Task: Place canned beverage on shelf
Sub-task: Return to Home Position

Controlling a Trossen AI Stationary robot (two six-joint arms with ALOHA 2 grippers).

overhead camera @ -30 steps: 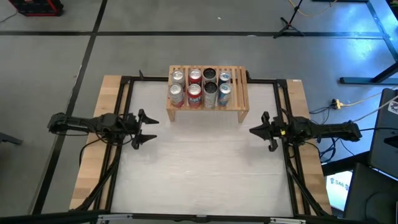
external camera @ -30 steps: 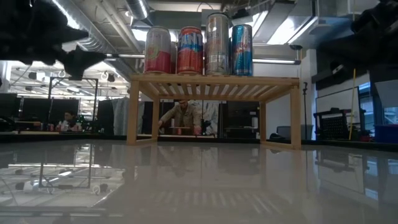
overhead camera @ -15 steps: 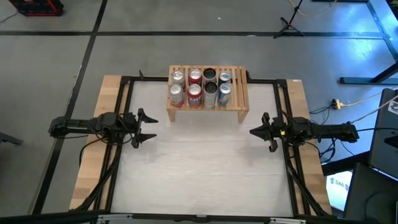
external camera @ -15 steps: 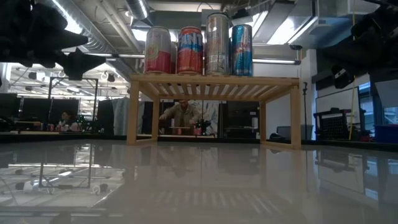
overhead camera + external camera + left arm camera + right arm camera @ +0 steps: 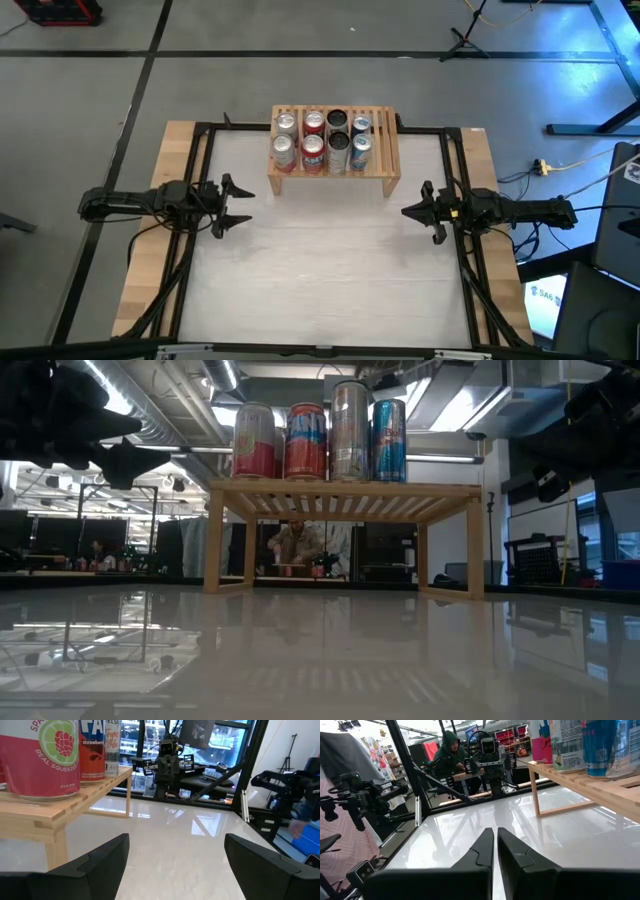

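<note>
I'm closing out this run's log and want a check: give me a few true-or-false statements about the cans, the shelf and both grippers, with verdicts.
1. Eight cans stand on the shelf in two rows of four. True.
2. The left gripper holds a can. False: it is open and empty, apart from the shelf.
3. The right gripper is shut with nothing in it. True.
4. The blue cans stand at the shelf's end nearer the left gripper. False: they stand at the end nearer the right gripper.
</note>
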